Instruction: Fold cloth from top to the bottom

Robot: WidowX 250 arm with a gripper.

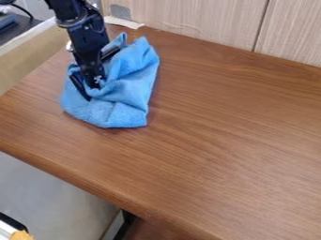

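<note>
The black gripper (93, 86) hangs down at the upper left of the table, its lower end against the blue cloth (128, 96). The cloth is bunched and creased around it, with a raised, folded part to the right and behind. A smoother part of the cloth lies flat toward the front. Part of the cloth behind the gripper is hidden by the arm.
The brown wooden table (219, 136) extends to the right and front of the cloth. A light wood-grain panel (194, 18) stands along its back edge. The table's front edge runs diagonally from the left down to the bottom.
</note>
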